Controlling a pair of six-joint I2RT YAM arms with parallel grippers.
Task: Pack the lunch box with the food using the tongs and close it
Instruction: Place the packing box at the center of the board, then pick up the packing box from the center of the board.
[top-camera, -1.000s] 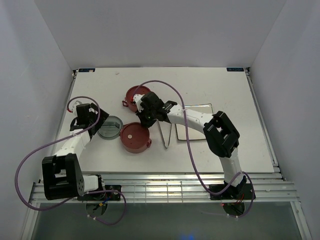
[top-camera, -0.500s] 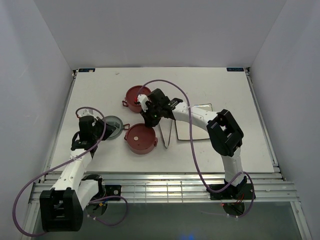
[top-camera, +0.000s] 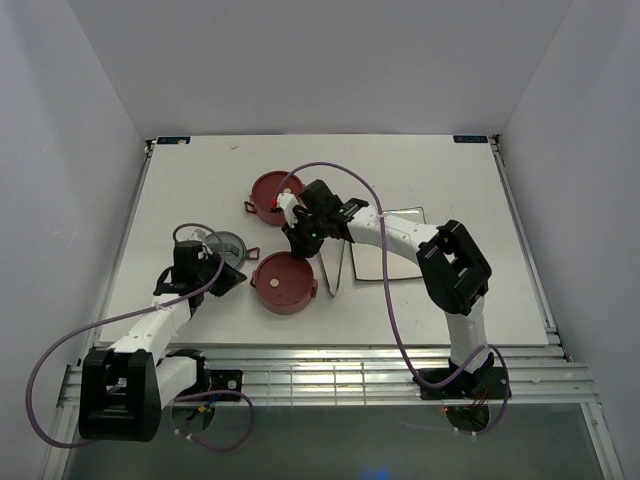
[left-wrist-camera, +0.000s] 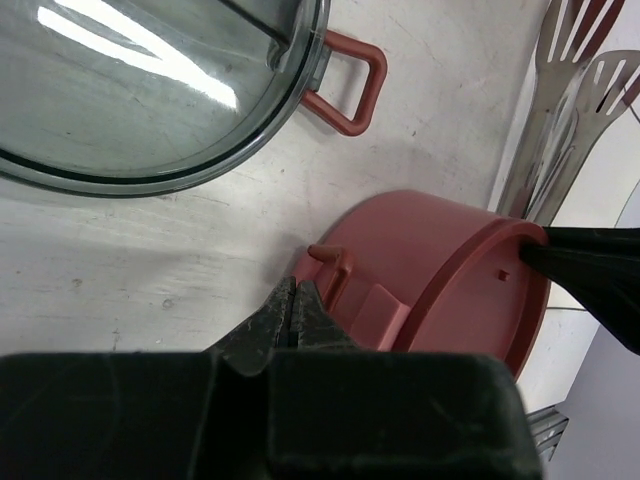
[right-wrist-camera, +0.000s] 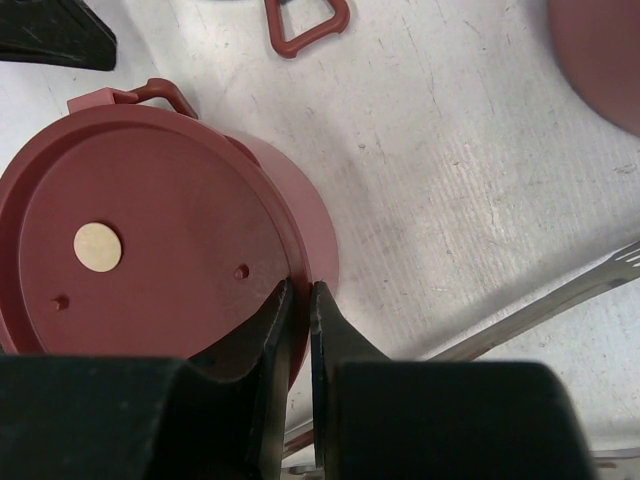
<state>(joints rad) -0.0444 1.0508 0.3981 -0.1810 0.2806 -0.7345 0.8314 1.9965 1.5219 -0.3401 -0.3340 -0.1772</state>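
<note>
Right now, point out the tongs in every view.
Top: tongs at centre, right of the near red bowl, left of the plate.
Left wrist: tongs in the top right corner, slotted tips showing.
Right wrist: tongs low at the right edge.
Shared landmark: the red bowl, beside them in all three.

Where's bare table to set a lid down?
Bare: back strip behind the far red bowl; right side beyond the white plate; near edge in front of the lidded bowl. Crowded: centre-left, where grey cover, both bowls and tongs cluster.
</note>
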